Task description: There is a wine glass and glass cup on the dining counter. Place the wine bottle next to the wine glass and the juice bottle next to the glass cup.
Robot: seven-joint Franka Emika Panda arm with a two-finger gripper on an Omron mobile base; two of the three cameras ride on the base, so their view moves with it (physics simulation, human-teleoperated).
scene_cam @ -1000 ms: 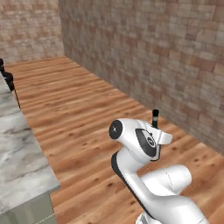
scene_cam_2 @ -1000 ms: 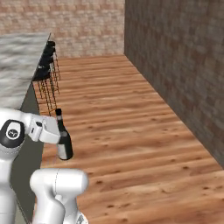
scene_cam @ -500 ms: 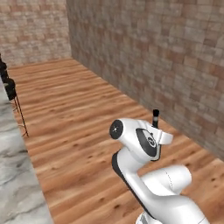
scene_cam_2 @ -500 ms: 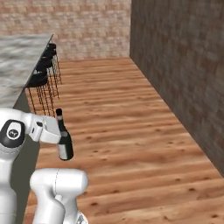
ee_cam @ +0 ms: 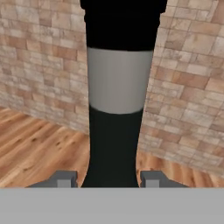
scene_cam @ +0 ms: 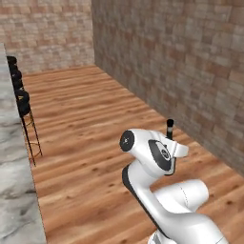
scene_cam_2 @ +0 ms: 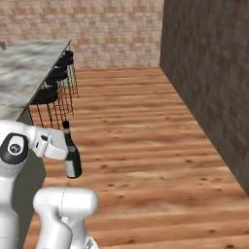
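Note:
My gripper (ee_cam: 111, 178) is shut on the wine bottle (ee_cam: 116, 87), a slim dark bottle with a pale grey label band. Both fingertips (ee_cam: 65, 178) press against its upper body. In the right base view the wine bottle (scene_cam_2: 72, 156) stands upright in the gripper (scene_cam_2: 65, 150), over the floor beside the arm. Its black neck (scene_cam: 169, 127) pokes up behind the arm in the left base view. The dining counter (scene_cam_2: 29, 73) is a grey-veined marble slab on the left (scene_cam: 12, 157). The wine glass, glass cup and juice bottle are out of view.
Black stools (scene_cam_2: 53, 82) stand in a row along the counter's side (scene_cam: 21, 100). A brick wall (scene_cam: 190, 71) runs close on the right (scene_cam_2: 209, 73), with another across the far end. Wooden floor (scene_cam_2: 136, 126) lies open between counter and wall.
The whole picture has shifted, so the base has moved: the counter slid toward the left edge and the stools came into fuller view. The bottle stays upright in the shut gripper.

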